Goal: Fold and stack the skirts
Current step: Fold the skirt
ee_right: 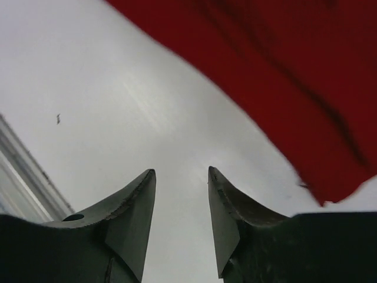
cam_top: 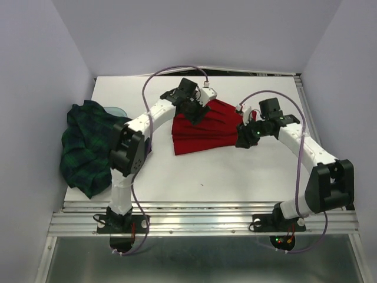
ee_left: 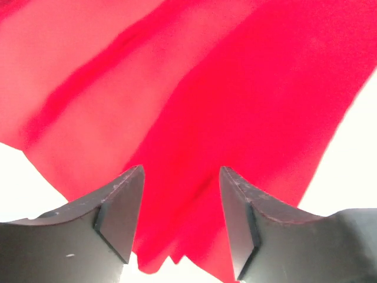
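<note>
Top external view has the red skirt [cam_top: 206, 131] spread flat on the table [cam_top: 235, 177], toward the far side, with the plaid skirt [cam_top: 88, 147] crumpled in a heap at the left edge, well apart from it. The left gripper [ee_left: 181, 171] hangs over the red skirt's far left part, jaws apart with nothing pinched, the pleats showing just beyond them. The right gripper [ee_right: 181, 171] sits by the skirt's right edge over bare table, jaws likewise apart and empty. I'd judge that folding the red one is the step in hand. To do it well, each gripper should bite an edge cleanly, catch every layer, and both should carry the cloth across together so the pleats lie even. I count two skirts, one red and one plaid, two grippers and one table.
</note>
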Robot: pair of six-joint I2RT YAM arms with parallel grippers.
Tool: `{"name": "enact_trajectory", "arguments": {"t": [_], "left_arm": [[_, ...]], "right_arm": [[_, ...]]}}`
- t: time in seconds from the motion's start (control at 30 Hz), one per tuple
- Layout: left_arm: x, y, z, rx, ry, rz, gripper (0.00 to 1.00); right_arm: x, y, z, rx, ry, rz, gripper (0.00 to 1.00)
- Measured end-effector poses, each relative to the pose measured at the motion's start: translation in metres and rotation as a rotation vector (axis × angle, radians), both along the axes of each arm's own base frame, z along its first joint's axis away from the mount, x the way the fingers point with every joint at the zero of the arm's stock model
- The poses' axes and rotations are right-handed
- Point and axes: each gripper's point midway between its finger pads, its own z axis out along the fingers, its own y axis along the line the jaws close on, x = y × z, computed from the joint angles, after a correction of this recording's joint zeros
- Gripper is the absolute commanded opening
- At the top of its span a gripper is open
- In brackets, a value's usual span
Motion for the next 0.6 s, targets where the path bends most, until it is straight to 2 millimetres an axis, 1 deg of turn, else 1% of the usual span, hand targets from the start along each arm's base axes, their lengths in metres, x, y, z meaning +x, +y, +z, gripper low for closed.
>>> {"name": "enact_trajectory", "arguments": {"t": [0.03, 0.07, 0.1, 0.13, 0.17, 0.2, 0.27, 0.3, 0.37, 0.4, 0.47, 0.5, 0.6], "left_arm": [[-0.016, 0.005, 0.015, -0.013, -0.007, -0.009, 0.71], [-0.028, 0.008, 0.029, -0.032, -0.023, -0.021, 0.73], [-0.034, 0.009, 0.040, -0.050, -0.042, -0.029, 0.73], [-0.045, 0.012, 0.056, -0.072, -0.074, -0.042, 0.75], [-0.050, 0.013, 0.065, -0.082, -0.097, -0.051, 0.75], [-0.055, 0.014, 0.075, -0.095, -0.131, -0.064, 0.75], [-0.063, 0.016, 0.087, -0.097, -0.188, -0.086, 0.75], [-0.065, 0.016, 0.088, -0.085, -0.214, -0.102, 0.75], [-0.064, 0.015, 0.083, -0.062, -0.236, -0.121, 0.74], [-0.063, 0.014, 0.079, -0.043, -0.242, -0.134, 0.74], [-0.062, 0.009, 0.064, -0.001, -0.247, -0.176, 0.73], [-0.061, 0.007, 0.058, 0.016, -0.246, -0.191, 0.72], [-0.064, -0.007, 0.037, 0.054, -0.241, -0.251, 0.69]], "right_arm": [[0.016, -0.005, 0.016, -0.010, -0.064, -0.023, 0.47], [0.028, -0.009, 0.026, -0.019, -0.111, -0.038, 0.46], [0.045, -0.015, 0.039, -0.044, -0.175, -0.064, 0.46], [0.055, -0.020, 0.045, -0.062, -0.207, -0.085, 0.43], [0.067, -0.027, 0.050, -0.087, -0.234, -0.113, 0.41], [0.076, -0.032, 0.050, -0.112, -0.245, -0.140, 0.41], [0.088, -0.040, 0.043, -0.156, -0.228, -0.183, 0.42], [0.093, -0.042, 0.037, -0.173, -0.213, -0.202, 0.42], [0.097, -0.048, 0.015, -0.210, -0.157, -0.241, 0.42], [0.096, -0.050, 0.008, -0.224, -0.133, -0.256, 0.42], [0.092, -0.055, -0.004, -0.246, -0.095, -0.285, 0.42], [0.091, -0.058, -0.007, -0.253, -0.080, -0.301, 0.42], [0.095, -0.066, -0.008, -0.264, -0.085, -0.332, 0.42]]}}
